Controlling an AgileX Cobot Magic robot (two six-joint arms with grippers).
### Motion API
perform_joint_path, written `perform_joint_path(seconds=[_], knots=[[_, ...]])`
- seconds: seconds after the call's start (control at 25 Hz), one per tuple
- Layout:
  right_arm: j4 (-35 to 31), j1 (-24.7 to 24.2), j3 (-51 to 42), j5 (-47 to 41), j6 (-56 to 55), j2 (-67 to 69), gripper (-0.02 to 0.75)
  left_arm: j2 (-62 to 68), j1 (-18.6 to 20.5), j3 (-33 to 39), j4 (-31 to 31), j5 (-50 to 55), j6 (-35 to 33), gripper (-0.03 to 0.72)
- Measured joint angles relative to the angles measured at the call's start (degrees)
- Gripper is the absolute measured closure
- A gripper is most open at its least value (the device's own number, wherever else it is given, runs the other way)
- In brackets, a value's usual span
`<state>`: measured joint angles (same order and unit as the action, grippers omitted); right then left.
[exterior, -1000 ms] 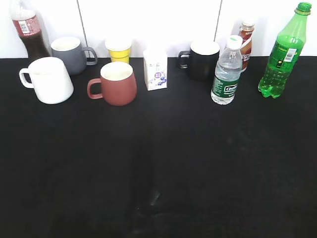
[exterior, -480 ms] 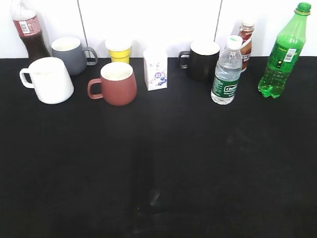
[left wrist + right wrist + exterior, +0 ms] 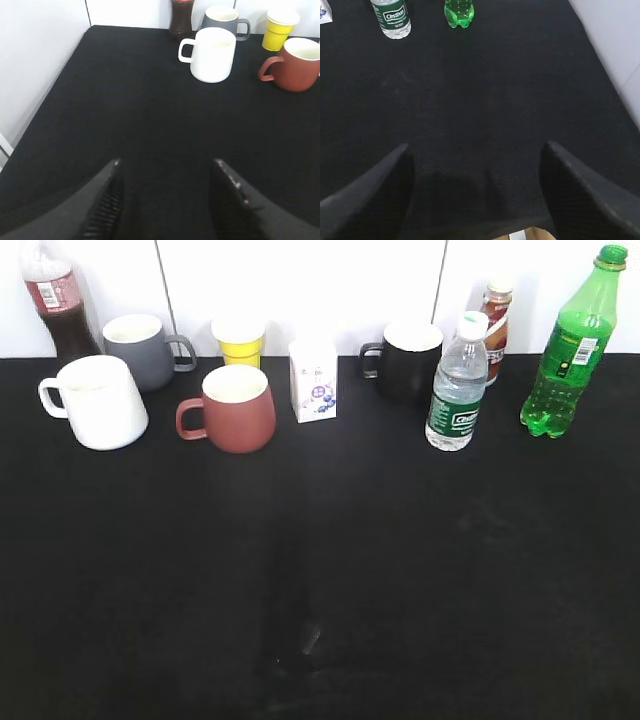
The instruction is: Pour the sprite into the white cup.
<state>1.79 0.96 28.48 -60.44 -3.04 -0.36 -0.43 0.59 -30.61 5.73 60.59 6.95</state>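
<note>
Left gripper (image 3: pixel 167 200) partly open, nothing between the jaws, hanging low over bare black table (image 3: pixel 125 115) well short of the mugs. Right gripper (image 3: pixel 475 190) spread wide and empty, near the front edge of the table, far from the bottles. Ahead of the left one: the white cup (image 3: pixel 212 54), upright, mouth up, handle turned to the left in that view, with a grey mug (image 3: pixel 222 19) just behind and a reddish-brown mug (image 3: pixel 296 64) near on the right. Ahead of the right one: the sprite (image 3: pixel 459 11), only its base showing there, beside a clear water bottle (image 3: pixel 391 18). In the exterior view, the sprite (image 3: pixel 566 345) upright at the far right, green cap seemingly on, and the white cup (image 3: pixel 98 400) far left, well apart. Likely risks: a tall, narrow bottle tipped by an off-centre approach; the water bottle brushed in passing; a long carry across the row of mugs; pouring impossible with the cap left on; spill into the neighbouring mugs from a poor aim.
</note>
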Motion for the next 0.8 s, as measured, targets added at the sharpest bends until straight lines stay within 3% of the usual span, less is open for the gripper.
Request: perform_joint_path(seconds=[0.2,0.8], knots=[[0.00,0.00,0.00,0.00,0.00,0.00,0.152,0.00,0.00,0.00,0.00,0.00,0.00,0.284],[0.00,0.00,0.00,0.00,0.00,0.00,0.152,0.00,0.00,0.00,0.00,0.00,0.00,0.430]])
